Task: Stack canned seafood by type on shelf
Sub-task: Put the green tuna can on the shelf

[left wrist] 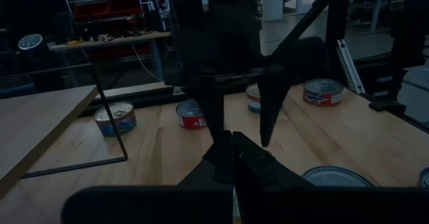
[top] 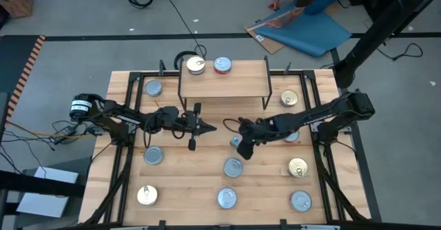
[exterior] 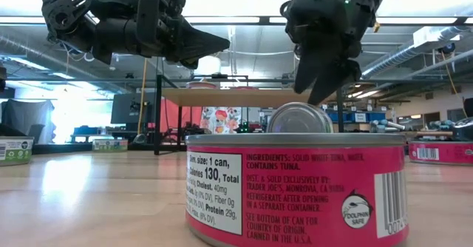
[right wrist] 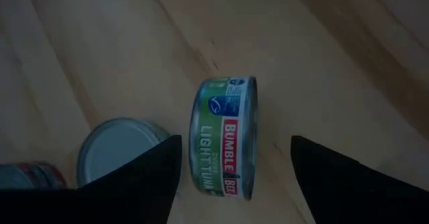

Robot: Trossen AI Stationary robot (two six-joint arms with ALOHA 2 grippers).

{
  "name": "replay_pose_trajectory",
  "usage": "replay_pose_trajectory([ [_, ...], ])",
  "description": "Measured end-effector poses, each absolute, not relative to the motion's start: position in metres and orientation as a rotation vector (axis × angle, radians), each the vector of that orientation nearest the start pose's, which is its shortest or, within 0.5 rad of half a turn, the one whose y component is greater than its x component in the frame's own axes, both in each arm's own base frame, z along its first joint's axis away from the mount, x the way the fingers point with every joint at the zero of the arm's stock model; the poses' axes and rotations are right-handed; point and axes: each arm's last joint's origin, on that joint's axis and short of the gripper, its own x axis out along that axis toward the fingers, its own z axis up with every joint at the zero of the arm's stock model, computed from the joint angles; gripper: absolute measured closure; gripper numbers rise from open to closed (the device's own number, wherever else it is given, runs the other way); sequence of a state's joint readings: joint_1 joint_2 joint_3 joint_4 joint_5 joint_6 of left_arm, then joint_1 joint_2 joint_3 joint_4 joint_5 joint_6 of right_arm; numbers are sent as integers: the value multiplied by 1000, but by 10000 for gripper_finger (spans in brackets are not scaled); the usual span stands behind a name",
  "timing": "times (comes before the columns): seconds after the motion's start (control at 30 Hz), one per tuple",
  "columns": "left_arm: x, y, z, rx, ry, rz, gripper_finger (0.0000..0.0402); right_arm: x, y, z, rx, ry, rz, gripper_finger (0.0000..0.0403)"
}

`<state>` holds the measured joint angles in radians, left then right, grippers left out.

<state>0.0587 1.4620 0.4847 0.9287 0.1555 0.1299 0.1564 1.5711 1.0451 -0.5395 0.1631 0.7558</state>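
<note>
The light-wood tabletop (top: 200, 164) carries a small raised shelf (top: 224, 85) at its far edge, with two tins (top: 196, 65) side by side on it. Ten or so other tins (top: 233, 167) lie scattered over the boards, one (right wrist: 224, 138) tipped on its edge.

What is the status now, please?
Right gripper open above a tipped tin. Left gripper shut, empty, beside shelf. Two tins on shelf. Nothing blocking.

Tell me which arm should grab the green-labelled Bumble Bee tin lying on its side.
Right. The right gripper hangs open directly over the green-labelled Bumble Bee tin, fingers either side of it. The left gripper sits shut farther off, in front of the small light-wood shelf.
</note>
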Motion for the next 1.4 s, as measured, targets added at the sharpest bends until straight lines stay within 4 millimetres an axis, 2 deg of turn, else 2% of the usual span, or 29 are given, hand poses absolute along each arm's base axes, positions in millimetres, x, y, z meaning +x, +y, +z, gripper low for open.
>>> replay_pose_trajectory([
  [0.17, 274, 12, 192, 125, 42, -100, 401, 315, 51, 197, 473, 1004, -366, 117],
  [0.33, 274, 12, 192, 124, 42, -100, 401, 317, 51, 191, 440, 1016, -390, 128],
  [0.47, 274, 12, 191, 123, 45, -100, 401, 317, 48, 192, 411, 1005, -398, 167],
  [0.7, 274, 12, 191, 123, 47, -100, 401, 318, 49, 193, 379, 1018, -332, 265],
  [0.93, 274, 12, 191, 122, 47, -101, 401, 318, 48, 196, 271, 1035, -240, 266],
  [1.1, 274, 12, 191, 123, 48, -101, 401, 324, 45, 223, 176, 1026, -245, 266],
  [1.27, 274, 12, 191, 122, 48, -101, 401, 331, 41, 267, -19, 1010, -312, 266],
  [1.4, 274, 12, 191, 122, 48, -101, 401, 331, 28, 303, -215, 990, -423, 266],
])
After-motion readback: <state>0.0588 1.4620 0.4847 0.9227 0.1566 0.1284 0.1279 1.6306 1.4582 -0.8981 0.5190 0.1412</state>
